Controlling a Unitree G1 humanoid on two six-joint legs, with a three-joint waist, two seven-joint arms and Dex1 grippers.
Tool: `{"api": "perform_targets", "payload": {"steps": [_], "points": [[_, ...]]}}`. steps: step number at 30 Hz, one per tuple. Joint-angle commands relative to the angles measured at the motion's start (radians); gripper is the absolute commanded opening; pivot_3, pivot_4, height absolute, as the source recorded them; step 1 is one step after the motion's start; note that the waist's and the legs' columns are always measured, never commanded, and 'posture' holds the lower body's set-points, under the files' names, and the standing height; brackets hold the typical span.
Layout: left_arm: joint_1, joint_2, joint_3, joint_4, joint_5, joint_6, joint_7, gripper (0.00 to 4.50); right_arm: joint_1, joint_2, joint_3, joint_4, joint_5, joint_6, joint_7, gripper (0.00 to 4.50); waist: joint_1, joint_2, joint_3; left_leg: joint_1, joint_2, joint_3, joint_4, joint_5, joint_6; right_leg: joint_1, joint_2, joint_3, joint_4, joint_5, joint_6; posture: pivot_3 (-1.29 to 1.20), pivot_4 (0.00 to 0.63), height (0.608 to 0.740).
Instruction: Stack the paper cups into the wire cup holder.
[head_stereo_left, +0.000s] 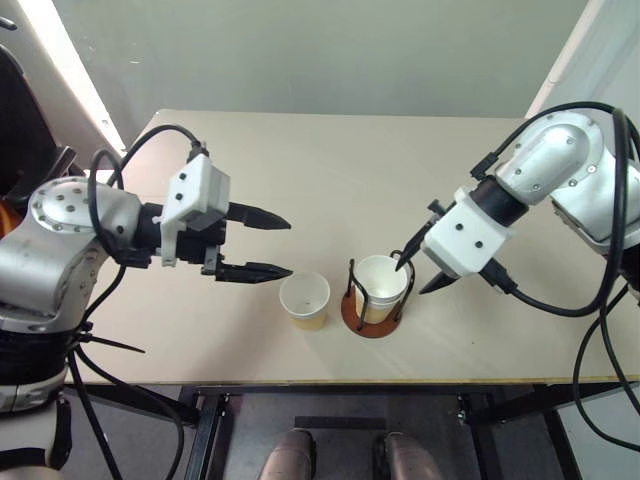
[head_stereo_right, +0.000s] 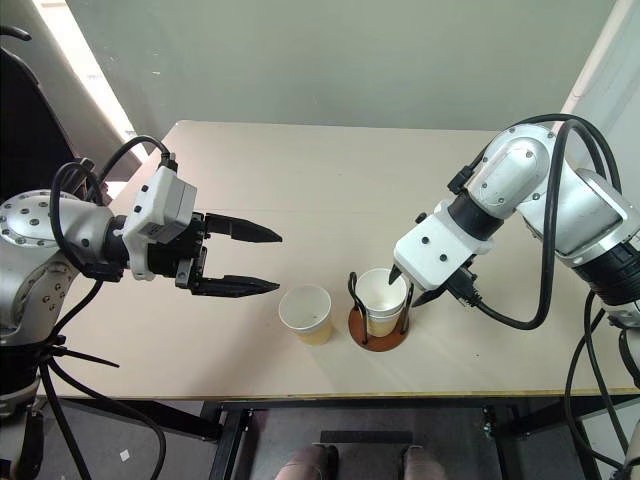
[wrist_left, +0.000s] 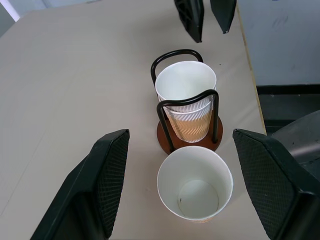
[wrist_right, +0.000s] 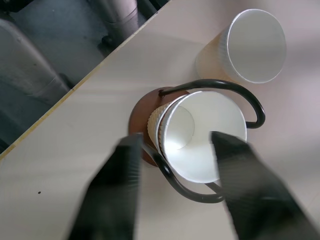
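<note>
The loose paper cup (head_stereo_left: 304, 299) stands upright near the worktop's front edge, just beside the wire cup holder (head_stereo_left: 376, 295), which already carries nested cups (head_stereo_left: 381, 282). The left end effector (head_stereo_left: 256, 243), open and empty, points straight at it and looks better placed. The right end effector (wrist_right: 175, 190) hangs spread over the holder; its wrist view shows one finger overlapping the rim.

Pale beige table (head_stereo_left: 300, 180) filling the middle of the frame, plain grey-green wall (head_stereo_left: 330, 50) across the top, bright strip of light (head_stereo_left: 70, 65) slanting down the upper left, black metal table frame (head_stereo_left: 210, 430) over dark grey floor (head_stereo_left: 340, 440) along the bottom
</note>
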Motion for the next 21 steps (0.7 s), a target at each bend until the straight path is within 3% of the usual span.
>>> {"api": "perform_targets", "payload": {"steps": [1,4,7,11,16,21], "points": [[-0.030,0.017,-0.002,0.011,0.022,-0.043,-0.026,3.56,-0.031,0.017,-0.086,0.028,0.006,0.067,0.004,3.57,0.000,0.000,0.000,0.000,0.000,0.000,0.000,0.000,0.000,0.000,0.000,0.000,0.000,0.000,0.000,0.00,0.150,0.740],[-0.092,0.025,-0.060,0.096,0.089,-0.112,-0.086,3.56,0.008,0.038,-0.211,0.072,0.040,0.190,-0.052,4.48,0.005,0.000,0.000,0.000,0.000,0.000,0.000,0.000,0.000,0.000,0.000,0.000,0.000,0.000,0.000,0.00,0.150,0.740],[-0.187,0.009,-0.131,0.200,0.143,-0.171,-0.165,3.56,0.089,0.081,-0.357,0.038,0.132,0.382,-0.192,4.48,0.010,-0.002,-0.001,0.000,0.000,-0.001,0.001,0.000,0.000,0.000,0.000,0.000,0.000,0.000,0.000,0.00,0.150,0.740],[-0.301,-0.017,-0.287,0.344,0.245,-0.285,-0.296,3.56,0.259,0.077,-0.537,-0.157,0.282,0.606,-0.318,4.48,0.014,-0.001,-0.001,-0.001,-0.001,-0.001,0.001,-0.001,-0.001,0.001,0.000,0.001,-0.001,0.000,0.000,0.00,0.150,0.740],[-0.415,-0.067,-0.509,0.478,0.280,-0.420,-0.308,3.56,0.358,0.082,-0.671,-0.296,0.419,0.785,-0.417,4.48,0.015,-0.002,-0.001,-0.003,-0.001,-0.001,0.001,-0.001,-0.002,0.000,0.000,0.000,-0.003,0.003,0.007,0.00,0.150,0.740],[-0.488,-0.122,-0.625,0.575,0.287,-0.506,-0.308,3.56,0.425,0.071,-0.755,-0.386,0.502,0.871,-0.471,4.48,0.016,-0.002,0.000,-0.005,-0.001,-0.001,0.002,-0.001,-0.002,0.000,0.000,0.000,-0.004,0.006,0.013,0.00,0.150,0.740]]}}
